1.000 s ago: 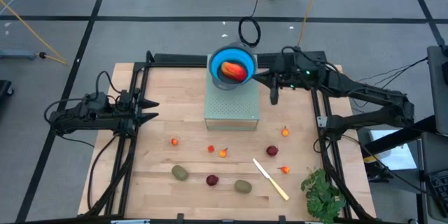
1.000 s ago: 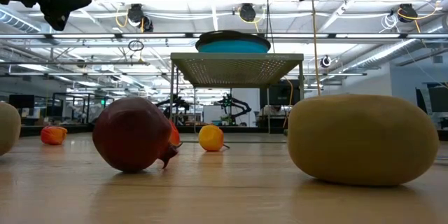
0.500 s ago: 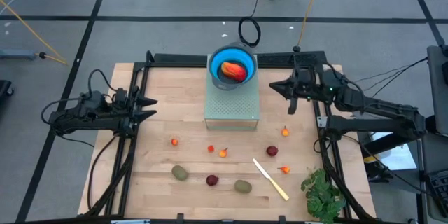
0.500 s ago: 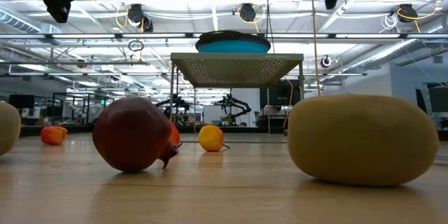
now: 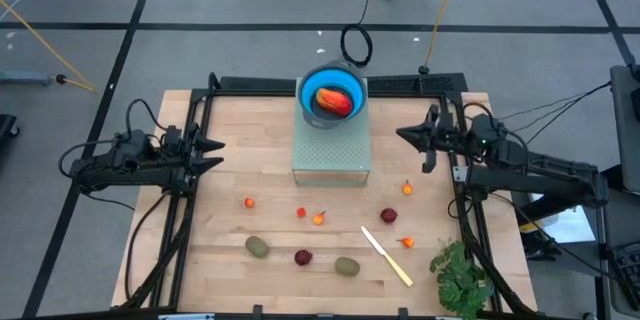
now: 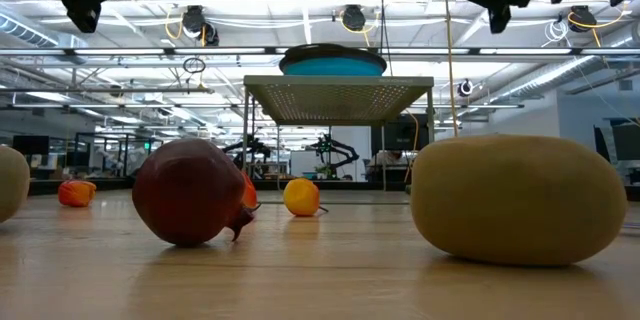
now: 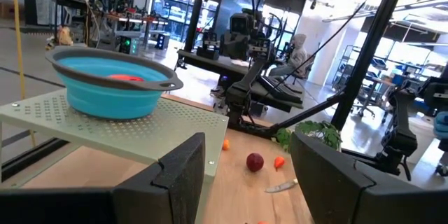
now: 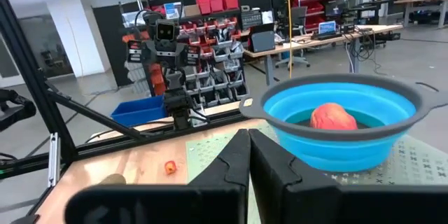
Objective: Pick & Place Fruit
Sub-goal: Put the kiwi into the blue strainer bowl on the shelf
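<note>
A red-orange oval fruit (image 5: 336, 103) lies in a blue bowl (image 5: 331, 87) on a perforated grey stand (image 5: 331, 152) at the table's far middle. On the wood lie two kiwi-like ovals (image 5: 258, 247) (image 5: 347, 266), two dark red balls (image 5: 303, 257) (image 5: 388, 216) and several tiny orange bits (image 5: 319, 218). My left gripper (image 5: 215, 155) (image 7: 248, 182) hovers open at the left, pointing level at the stand. My right gripper (image 5: 402, 132) (image 8: 248, 155) hovers shut to the right of the stand, holding nothing.
A cream knife (image 5: 387, 256) lies near the front right, and a green leafy bunch (image 5: 460, 275) sits at the near right corner. Black frame rails (image 5: 190, 210) run along both sides and the far edge. Bare wood lies between the stand and the scattered fruit.
My right gripper has drawn back from beside the bowl toward the table's right edge and sunk a little, staying shut. My left gripper has tipped up slightly in place. The fruit and the bowl have kept still.
</note>
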You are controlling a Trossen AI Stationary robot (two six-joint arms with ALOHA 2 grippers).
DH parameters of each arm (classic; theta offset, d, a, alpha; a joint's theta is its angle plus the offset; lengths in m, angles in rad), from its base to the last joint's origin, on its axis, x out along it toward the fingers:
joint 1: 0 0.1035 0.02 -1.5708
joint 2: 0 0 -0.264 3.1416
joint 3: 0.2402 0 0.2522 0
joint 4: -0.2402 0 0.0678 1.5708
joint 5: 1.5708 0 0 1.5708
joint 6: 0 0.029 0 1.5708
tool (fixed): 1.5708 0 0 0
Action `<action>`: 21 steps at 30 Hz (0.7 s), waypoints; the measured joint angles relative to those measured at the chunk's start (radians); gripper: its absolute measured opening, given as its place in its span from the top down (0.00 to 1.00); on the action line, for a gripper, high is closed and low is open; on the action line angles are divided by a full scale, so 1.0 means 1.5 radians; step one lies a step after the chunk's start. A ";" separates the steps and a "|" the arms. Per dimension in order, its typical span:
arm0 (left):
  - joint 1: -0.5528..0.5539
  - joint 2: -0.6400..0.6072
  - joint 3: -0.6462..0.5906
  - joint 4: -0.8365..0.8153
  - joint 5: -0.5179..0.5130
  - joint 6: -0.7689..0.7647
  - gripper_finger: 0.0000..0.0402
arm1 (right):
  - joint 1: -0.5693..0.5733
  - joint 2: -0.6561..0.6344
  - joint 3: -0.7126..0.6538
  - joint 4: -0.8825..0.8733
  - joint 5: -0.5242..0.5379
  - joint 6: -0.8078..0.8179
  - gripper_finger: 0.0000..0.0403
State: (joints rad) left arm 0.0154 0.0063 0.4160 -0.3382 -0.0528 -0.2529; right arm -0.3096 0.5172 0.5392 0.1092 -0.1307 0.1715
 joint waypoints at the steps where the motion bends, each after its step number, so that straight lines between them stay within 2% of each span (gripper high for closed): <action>1: 0.000 0.000 0.000 0.000 0.000 -0.003 0.47 | 0.000 -0.008 -0.006 0.000 0.000 0.000 1.00; 10: 0.000 0.000 0.000 0.000 -0.006 -0.029 0.47 | 0.000 -0.065 -0.064 0.008 -0.001 0.000 1.00; 17: 0.000 0.000 0.000 -0.001 -0.018 -0.029 0.47 | 0.000 -0.099 -0.152 0.115 -0.003 0.019 1.00; 21: 0.000 0.000 0.000 -0.001 -0.018 -0.029 0.47 | 0.000 -0.117 -0.195 0.120 0.000 0.035 1.00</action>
State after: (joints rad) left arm 0.0151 0.0063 0.4160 -0.3393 -0.0795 -0.2966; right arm -0.3096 0.3417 0.2468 0.2896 -0.1305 0.2242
